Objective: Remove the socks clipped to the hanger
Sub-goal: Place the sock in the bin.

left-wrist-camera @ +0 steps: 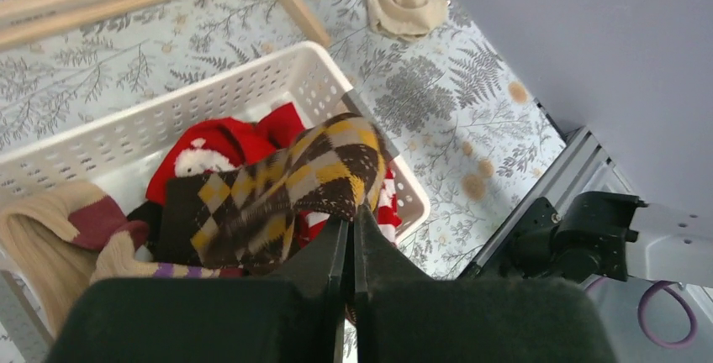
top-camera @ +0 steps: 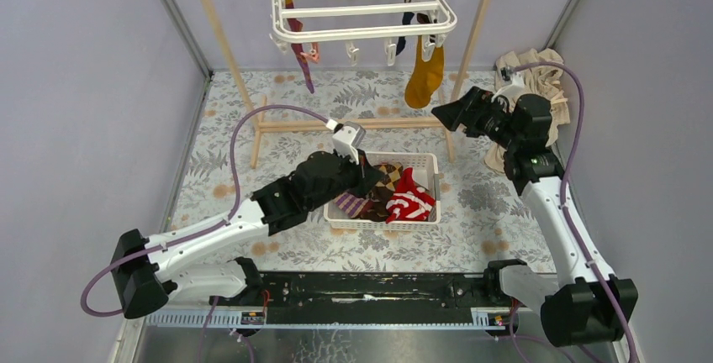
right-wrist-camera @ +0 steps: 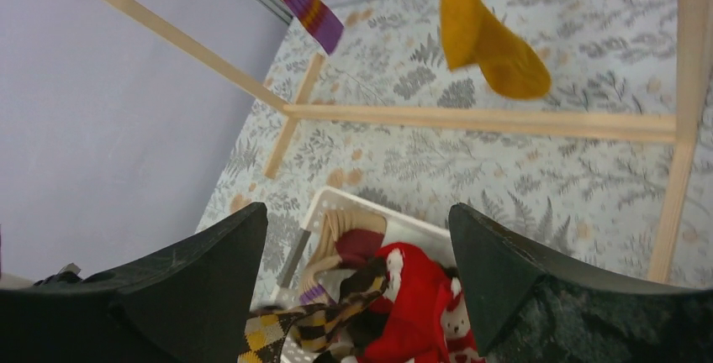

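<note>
The white hanger (top-camera: 361, 2) hangs at the back from the wooden pole frame. A mustard sock (top-camera: 425, 73), a purple-striped sock (top-camera: 301, 60) and a navy sock (top-camera: 408, 20) are clipped to it. My left gripper (top-camera: 367, 170) is over the white basket (top-camera: 432, 161), shut on a brown argyle sock (left-wrist-camera: 286, 182) that drapes from the gripper (left-wrist-camera: 353, 212) into the basket. My right gripper (top-camera: 446, 113) is open and empty (right-wrist-camera: 357, 237), below and right of the mustard sock (right-wrist-camera: 483, 35). The purple-striped sock (right-wrist-camera: 303, 2) hangs further left.
The basket (left-wrist-camera: 210, 98) holds red (left-wrist-camera: 219, 149), tan (left-wrist-camera: 42, 228) and red-white striped socks (top-camera: 410, 205). The wooden frame's low bar (right-wrist-camera: 471, 119) and uprights (top-camera: 472, 35) cross behind it. A beige cloth pile (top-camera: 531, 69) lies at the back right. Grey walls stand on both sides.
</note>
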Tool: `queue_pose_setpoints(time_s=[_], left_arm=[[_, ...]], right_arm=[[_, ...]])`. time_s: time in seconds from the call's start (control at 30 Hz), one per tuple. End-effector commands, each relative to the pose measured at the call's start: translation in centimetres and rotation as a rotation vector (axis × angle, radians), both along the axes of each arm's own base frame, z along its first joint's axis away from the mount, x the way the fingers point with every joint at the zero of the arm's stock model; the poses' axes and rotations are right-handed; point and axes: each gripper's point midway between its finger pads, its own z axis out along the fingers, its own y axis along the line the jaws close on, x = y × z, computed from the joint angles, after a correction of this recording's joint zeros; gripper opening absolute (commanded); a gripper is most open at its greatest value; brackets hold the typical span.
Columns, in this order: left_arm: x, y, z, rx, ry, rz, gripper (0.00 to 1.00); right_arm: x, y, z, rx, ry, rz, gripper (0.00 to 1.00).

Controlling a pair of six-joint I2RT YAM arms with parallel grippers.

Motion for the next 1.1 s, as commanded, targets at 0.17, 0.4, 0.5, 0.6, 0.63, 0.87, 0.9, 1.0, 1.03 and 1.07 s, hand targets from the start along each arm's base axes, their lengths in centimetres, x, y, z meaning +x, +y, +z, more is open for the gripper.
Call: queue_pose_setpoints(time_s=[0.17,0.4,0.5,0.6,0.63,0.87,0.9,1.0,1.03,1.07], left_arm=[[0.5,0.3,-2.9,0.019,0.055,0.064,0.21],[1.4,0.0,-4.5,0.086,0.073,0.092,0.41],[2.0,0.5,-5.1,0.131,0.08,0.122,0.45],[2.8,1.3,-5.1,0.153,0.092,0.158,0.45],[3.0,1.6,-4.9,0.15,0.089,0.167,0.46],[2.8,3.6,-1.4,0.133,0.045,0.21,0.72],[2.7,3.9,-1.1,0.13,0.044,0.214,0.78],[2.3,4.6,0.0,0.105,0.043,0.227,0.98],[2.2,4.8,0.3,0.096,0.043,0.229,0.98],[2.1,4.9,0.5,0.088,0.042,0.229,0.99]], right_arm=[[-3.1,0.6,-1.9,-0.018,0.075,0.046,0.86],[-5.3,3.7,-3.9,-0.143,0.112,0.136,0.86],[-6.1,4.5,-4.6,-0.162,0.137,0.161,0.85],[-7.3,5.3,-5.7,-0.194,0.172,0.195,0.84],[-7.8,5.6,-6.0,-0.208,0.183,0.207,0.84],[-11.1,7.5,-9.4,-0.311,0.267,0.249,0.83],[-11.6,7.7,-10.1,-0.328,0.282,0.249,0.83],[-12.4,8.1,-12.3,-0.394,0.313,0.214,0.82],[-12.9,8.5,-12.9,-0.41,0.321,0.213,0.82],[-13.1,8.7,-13.5,-0.424,0.335,0.203,0.82]])
